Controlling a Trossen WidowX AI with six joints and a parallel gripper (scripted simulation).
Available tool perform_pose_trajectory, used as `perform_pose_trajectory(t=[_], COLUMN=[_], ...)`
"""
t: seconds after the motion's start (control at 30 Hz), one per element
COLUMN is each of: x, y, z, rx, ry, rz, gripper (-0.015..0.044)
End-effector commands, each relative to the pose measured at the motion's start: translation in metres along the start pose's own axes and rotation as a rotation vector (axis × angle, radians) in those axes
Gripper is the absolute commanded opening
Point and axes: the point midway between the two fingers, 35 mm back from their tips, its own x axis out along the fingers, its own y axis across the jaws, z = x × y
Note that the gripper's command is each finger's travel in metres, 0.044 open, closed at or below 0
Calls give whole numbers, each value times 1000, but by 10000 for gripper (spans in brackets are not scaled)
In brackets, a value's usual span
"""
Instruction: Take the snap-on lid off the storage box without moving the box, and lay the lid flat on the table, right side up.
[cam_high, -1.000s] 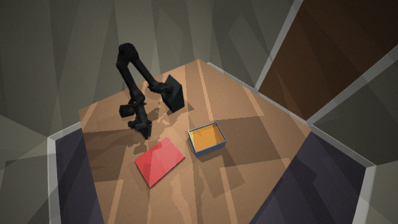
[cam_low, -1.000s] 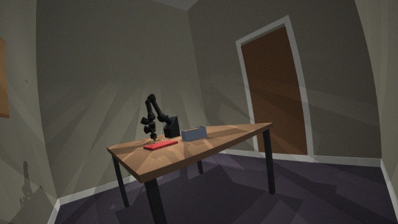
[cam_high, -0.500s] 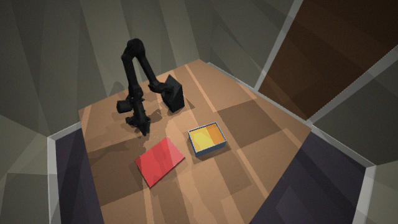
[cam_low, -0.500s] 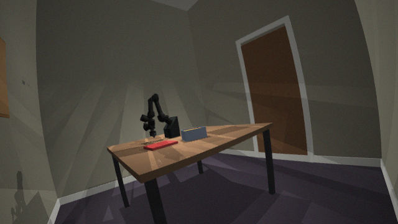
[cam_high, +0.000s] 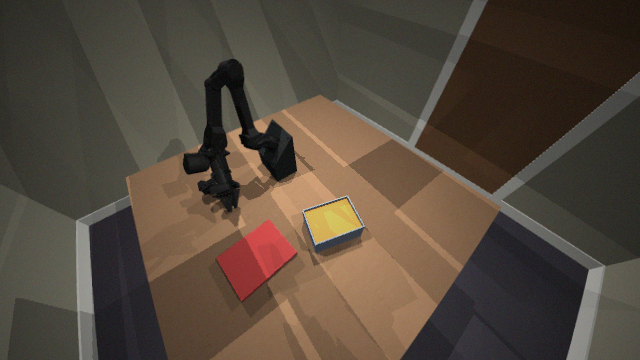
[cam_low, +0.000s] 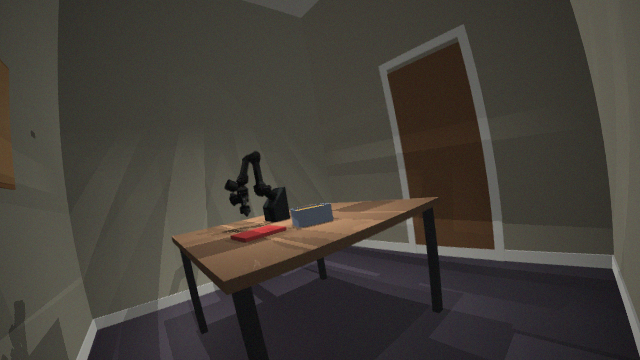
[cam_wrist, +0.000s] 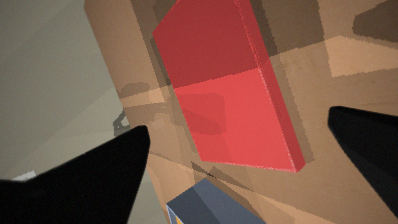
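Arm (cam_high: 214, 107) (cam_low: 256, 172) bent, open tool (cam_high: 231, 202) (cam_low: 245, 213) (cam_wrist: 235, 125) pointing down above table (cam_high: 425, 220) (cam_low: 380, 215) (cam_wrist: 350, 185).

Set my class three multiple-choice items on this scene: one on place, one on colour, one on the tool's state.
1. Where is the lid?
A. On top of the box
B. Flat on the table, beside the box
C. Leaning on the box

2. What colour are the outer walls of the box?
A. Blue-grey
B. Green
C. Red

3. How does the tool stand?
A. Shut on the lid
B. Shut on nothing
C. Open, holding nothing

1: B, since the top and exterior views show the lid lying beside the box.
2: A, since the exterior view shows blue-grey sides.
3: C, since the wrist view shows the fingers wide apart with the lid beyond them.
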Motion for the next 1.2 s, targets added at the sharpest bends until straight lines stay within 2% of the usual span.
perform_pose_trajectory(t=[0.0, 0.23, 1.17], x=[-8, -19, -14], y=[7, 13, 8], z=[3, 3, 0], rx=[-4, -4, -4], ry=[-9, -9, -8], rz=[2, 2, 2], gripper=[440, 440, 440])
